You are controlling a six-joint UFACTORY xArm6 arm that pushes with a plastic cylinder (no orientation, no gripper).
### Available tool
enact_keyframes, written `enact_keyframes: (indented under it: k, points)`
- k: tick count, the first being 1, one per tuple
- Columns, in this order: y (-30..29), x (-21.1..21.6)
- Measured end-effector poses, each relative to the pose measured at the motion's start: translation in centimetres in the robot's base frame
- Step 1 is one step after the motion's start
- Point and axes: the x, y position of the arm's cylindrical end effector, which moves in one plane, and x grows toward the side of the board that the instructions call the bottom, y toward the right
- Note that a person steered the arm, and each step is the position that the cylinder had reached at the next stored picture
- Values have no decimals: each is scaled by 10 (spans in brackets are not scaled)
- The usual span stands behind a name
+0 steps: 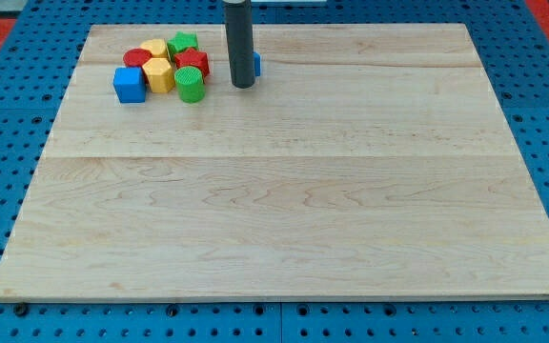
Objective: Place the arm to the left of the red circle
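Clearly the red circle [137, 57] sits near the view's top left corner of the wooden surface [284, 210], packed at the left of a tight cluster. It touches or nearly touches a yellow block [155, 48] just toward the view's top right of it, a yellow hexagon-like block [159, 74] below and to its right, and a blue cube [130, 84] directly below it. Further right in the cluster are a green star-like block [183, 42], a red block [193, 63] and a green cylinder [190, 85].

My tip [243, 85] stands well to the view's right of the whole cluster, just beside the green cylinder but apart from it, with a blue block [256, 64] half hidden behind the rod. So the red circle lies to the tip's left and slightly toward the view's top, with several blocks between us. My end effector is a plain rod with nothing that spreads or pinches; it holds nothing and touches no block that I can see.

The risk, I judge, is the straight route. Sliding directly left would drive the tip into the green cylinder and the yellow hexagon-like block, shoving the cluster and the red circle with it, so the target spot would shift. Going round below the blue cube looks safer, though cutting that corner too tightly could nudge the cube into the circle. The surface's left edge is also near, leaving little room beside the circle.
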Motion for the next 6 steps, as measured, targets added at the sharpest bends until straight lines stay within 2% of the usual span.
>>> enact_keyframes:
  k: [1, 2, 3, 4, 5, 6]
  points:
    - [-3, 44]
    - [-45, 78]
    - [-132, 75]
    - [-206, 42]
    - [-256, 19]
    - [-251, 4]
